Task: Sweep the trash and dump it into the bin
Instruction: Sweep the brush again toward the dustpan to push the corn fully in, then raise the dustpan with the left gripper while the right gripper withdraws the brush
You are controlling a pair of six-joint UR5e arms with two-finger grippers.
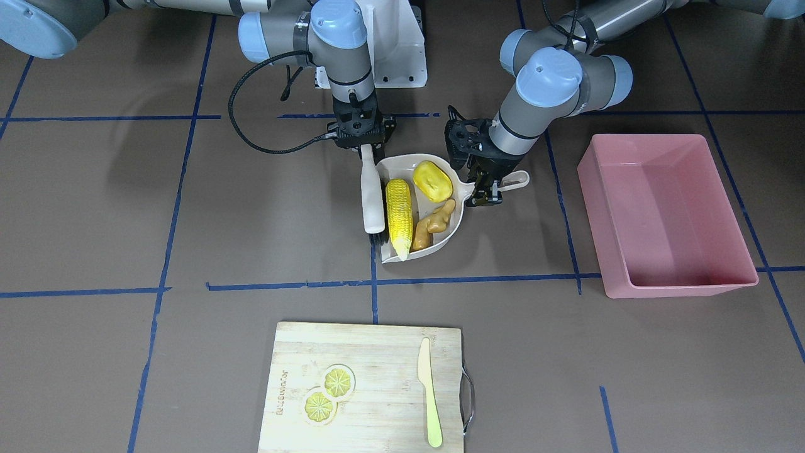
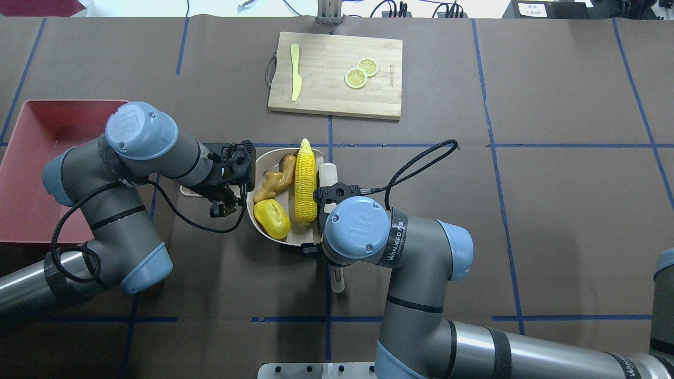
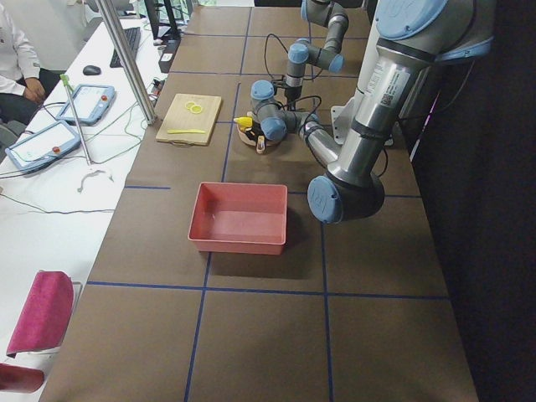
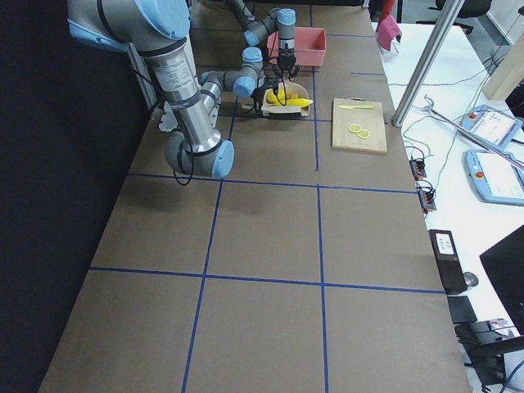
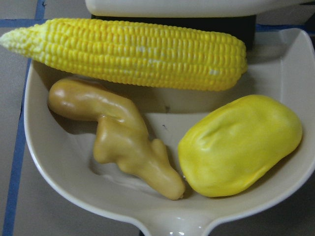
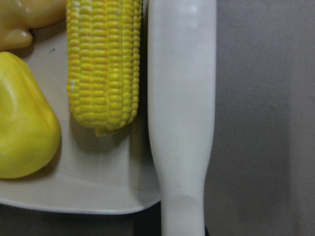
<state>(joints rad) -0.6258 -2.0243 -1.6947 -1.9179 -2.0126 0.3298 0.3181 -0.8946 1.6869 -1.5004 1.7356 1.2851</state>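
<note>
Beige dustpan, its handle clamped in tilted left gripper, downward-pointing right gripper clasping white brush beside corn.

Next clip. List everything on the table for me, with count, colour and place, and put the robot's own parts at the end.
corn cob: one, yellow, lying in the dustpan beside the brush
potato-like lump: one, yellow, in the dustpan near its handle
ginger root: one, tan-orange, in the dustpan
dustpan: one, beige, mid-table
brush: one, white handle with dark bristles, at the dustpan's open edge
bin: one, pink, on the robot's left, apart from the dustpan, nothing in it
cutting board: one, wooden, far side from the robot
lemon slices: two, yellow, on the board
knife: one, pale yellow-green, on the board
left claw: one, black, shut on the dustpan's handle
right claw: one, black, shut on the brush's handle
</note>
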